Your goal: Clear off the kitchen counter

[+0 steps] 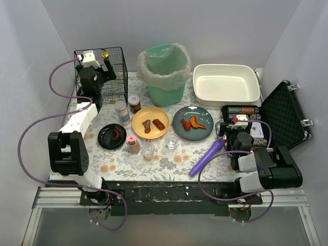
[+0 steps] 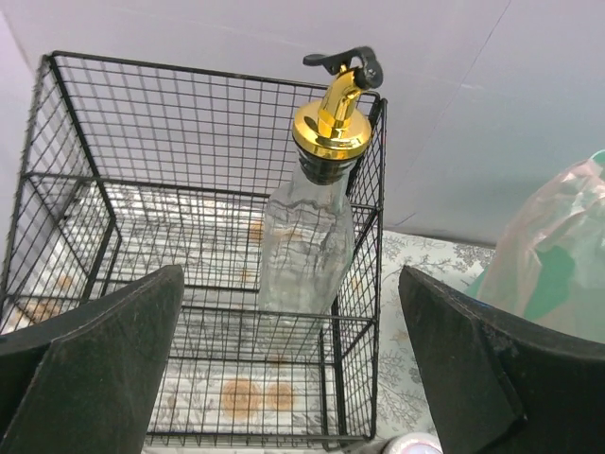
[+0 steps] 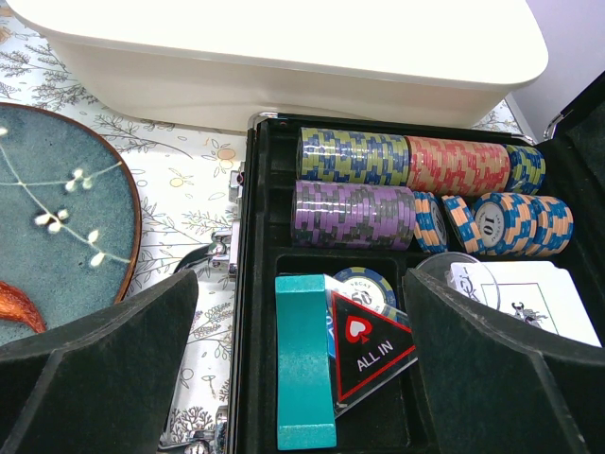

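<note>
Bench [image 1: 169,165], floral cloth, centre of rig, is mostly uncleared. Done: oil bottle [image 2: 307,246] stands in wire basket [image 2: 95,189], back-left corner. To do: plates [image 1: 150,114] with scraps, glasses [image 1: 172,142], shakers [image 1: 122,113], purple tool [image 1: 207,156]. Left hand [image 2: 290,274] above the basket, fingers apart, empty; right hand [image 3: 301,279] over chip case [image 3: 250,284], likewise apart.

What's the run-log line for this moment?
left pincer: open, above wire basket | oil bottle: standing in basket corner | right pincer: open, above poker chip case | kitchen counter: not cleared

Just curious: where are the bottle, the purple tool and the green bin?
Bottle [image 2: 304,246], left wrist view, glass body.
Purple tool [image 1: 207,157], top view, mid handle.
Green bin [image 1: 165,96], top view, front wall.
</note>
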Robot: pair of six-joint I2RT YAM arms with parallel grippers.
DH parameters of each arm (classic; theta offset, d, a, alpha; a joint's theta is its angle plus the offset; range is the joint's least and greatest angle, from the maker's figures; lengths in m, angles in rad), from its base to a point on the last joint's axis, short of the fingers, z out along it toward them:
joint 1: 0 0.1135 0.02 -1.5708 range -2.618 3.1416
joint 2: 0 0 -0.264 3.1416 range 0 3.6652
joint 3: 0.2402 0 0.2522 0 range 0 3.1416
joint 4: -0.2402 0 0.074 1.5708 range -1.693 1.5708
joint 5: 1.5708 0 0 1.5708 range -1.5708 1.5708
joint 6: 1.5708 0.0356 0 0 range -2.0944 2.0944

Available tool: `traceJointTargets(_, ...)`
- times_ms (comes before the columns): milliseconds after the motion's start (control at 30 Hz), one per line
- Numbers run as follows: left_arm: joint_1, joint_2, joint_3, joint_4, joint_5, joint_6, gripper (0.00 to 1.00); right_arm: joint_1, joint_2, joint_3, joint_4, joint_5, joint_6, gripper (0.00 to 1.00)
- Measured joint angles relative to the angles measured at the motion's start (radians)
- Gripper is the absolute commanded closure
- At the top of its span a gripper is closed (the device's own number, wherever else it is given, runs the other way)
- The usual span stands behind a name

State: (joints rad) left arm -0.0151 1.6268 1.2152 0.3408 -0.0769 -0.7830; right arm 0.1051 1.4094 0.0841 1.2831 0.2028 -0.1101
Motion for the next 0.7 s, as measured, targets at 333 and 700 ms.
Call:
traceJointTargets(333, 0.0, -0.246, -0.183, -0.116, -0.061, -0.138, 0.02, 0.0, 0.0, 0.0, 0.0, 0.0, 0.0, 0.02)
traceJointTargets(700, 0.0, -0.277, -0.15, -0.296, 0.034, -0.157, 0.02, 0.0, 0.0, 0.0, 0.0, 0.0, 0.0, 0.02)
